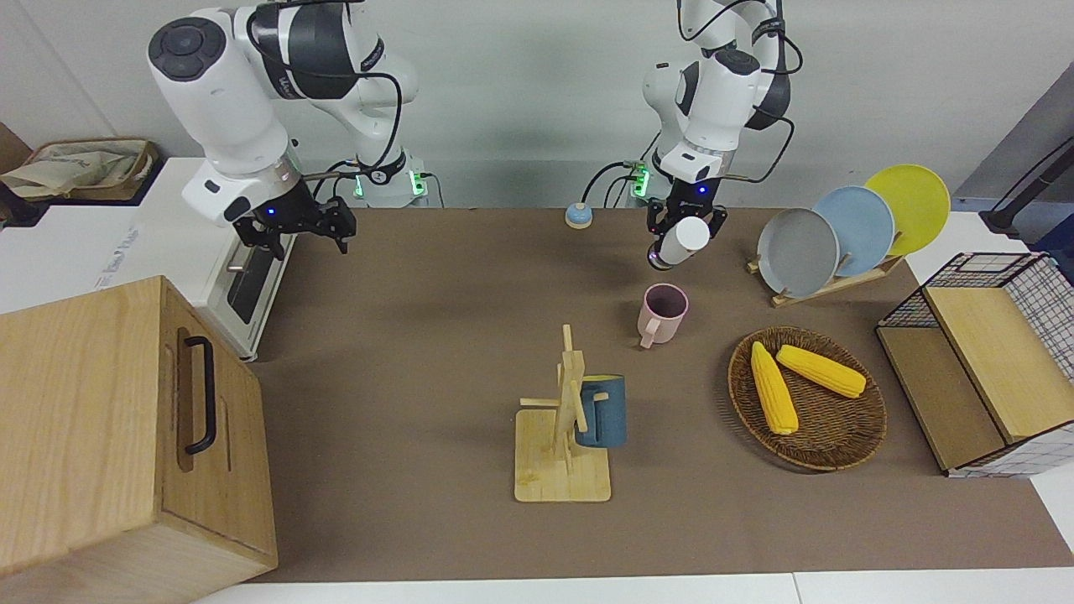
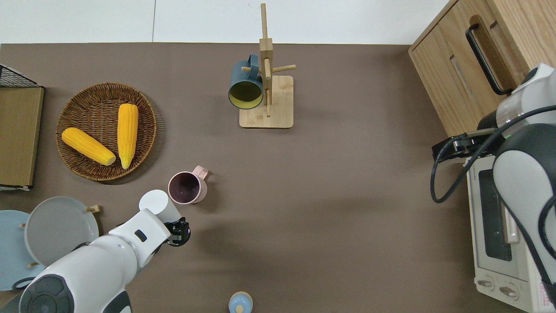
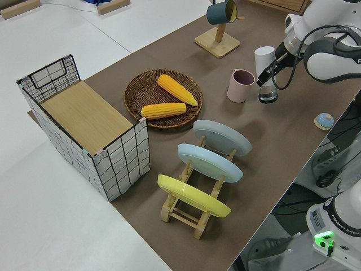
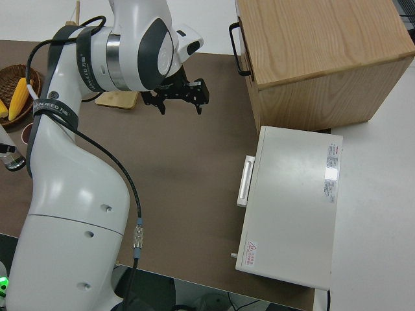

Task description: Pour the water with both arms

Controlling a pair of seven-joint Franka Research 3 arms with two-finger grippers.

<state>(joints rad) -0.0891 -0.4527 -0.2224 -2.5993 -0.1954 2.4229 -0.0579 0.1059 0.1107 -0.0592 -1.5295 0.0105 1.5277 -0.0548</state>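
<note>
The left tool (image 1: 681,228) is closed around a white bottle (image 1: 686,238), gripping it low on the body and holding it clear of the table (image 1: 436,352). The overhead view puts the bottle just beside the pink mug (image 2: 188,188), on the side nearer the robots and toward the left arm's end. The bottle leans a little, with its white cap end toward the mug, and no water is visible. The right tool (image 1: 294,225) is spread open and empty, and its arm is moving.

The step in hand appears to be bringing the bottle to the mug for the pour. To do it well, the mouth should come over the middle of the mug's opening before any real tilt starts, since the bottle now sits off to one side of the rim. The tilt should be slow and turn about the mouth, so the stream lands inside and not on the table. The mug's handle points away from the robots, so it should not obstruct the approach. Keep the bottle from knocking the rim, as the mug is light and could slide. Whether the cap is on or off cannot be told.
</note>
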